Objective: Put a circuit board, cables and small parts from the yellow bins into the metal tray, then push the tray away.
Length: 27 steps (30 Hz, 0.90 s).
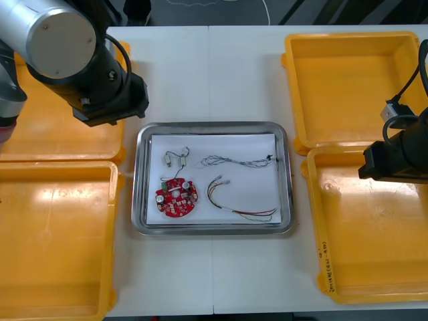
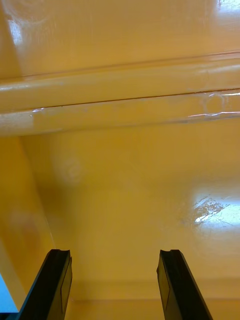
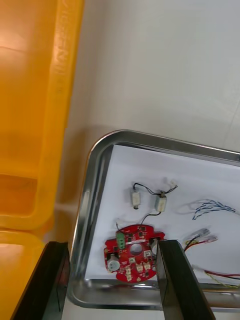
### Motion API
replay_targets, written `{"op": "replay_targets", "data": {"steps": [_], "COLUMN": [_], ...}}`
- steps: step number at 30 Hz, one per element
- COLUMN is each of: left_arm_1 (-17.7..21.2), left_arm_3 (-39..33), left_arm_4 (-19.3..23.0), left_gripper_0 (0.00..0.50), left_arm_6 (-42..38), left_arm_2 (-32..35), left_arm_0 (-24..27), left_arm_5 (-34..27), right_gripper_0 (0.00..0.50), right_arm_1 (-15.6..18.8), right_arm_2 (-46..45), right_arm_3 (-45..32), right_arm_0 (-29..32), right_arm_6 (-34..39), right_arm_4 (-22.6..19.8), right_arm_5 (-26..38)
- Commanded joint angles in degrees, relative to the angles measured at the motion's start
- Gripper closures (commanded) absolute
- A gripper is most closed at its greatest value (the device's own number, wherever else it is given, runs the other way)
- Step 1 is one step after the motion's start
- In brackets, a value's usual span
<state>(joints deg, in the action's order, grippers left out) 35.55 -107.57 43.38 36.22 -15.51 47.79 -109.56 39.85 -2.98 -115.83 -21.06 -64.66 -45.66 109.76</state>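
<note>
Left gripper (image 3: 112, 244) hovers, fingers apart, over the metal tray (image 3: 93, 165).
Red circuit board (image 3: 131, 253) lies below it, untouched; right gripper (image 2: 114, 252), likewise spread, over a yellow bin (image 2: 125, 175).

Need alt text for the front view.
A metal tray mid-table holds a round red circuit board, small metal parts and two cables. Yellow bins flank it; left arm near its far-left corner, right arm over the right bins.
</note>
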Motion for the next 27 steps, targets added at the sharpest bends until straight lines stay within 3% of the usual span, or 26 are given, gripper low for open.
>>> {"op": "replay_targets", "data": {"steps": [1,11,27], "left_arm_1": [5.4,8.3,11.6], "left_arm_3": [-5.1,-10.2,-14.8], "left_arm_4": [2.2,2.9,4.1], "left_gripper_0": [0.000,0.000,0.000], "left_arm_6": [1.5,10.6,24.5], "left_arm_2": [6.1,16.7,26.3], "left_arm_0": [-1.8,-11.8,-23.8], "left_arm_5": [-0.4,-0.4,-0.4], "right_gripper_0": [0.000,0.000,0.000], "right_arm_1": [-0.6,-0.6,-0.6], "right_arm_2": [-1.9,-1.9,-1.8], "right_arm_3": [-1.1,-1.1,-1.1], "right_arm_0": [0.4,0.5,1.2], "right_arm_6": [-0.2,-0.2,-0.5], "right_arm_4": [-0.9,-1.6,-2.3], "right_arm_5": [0.2,0.2,0.2]}}
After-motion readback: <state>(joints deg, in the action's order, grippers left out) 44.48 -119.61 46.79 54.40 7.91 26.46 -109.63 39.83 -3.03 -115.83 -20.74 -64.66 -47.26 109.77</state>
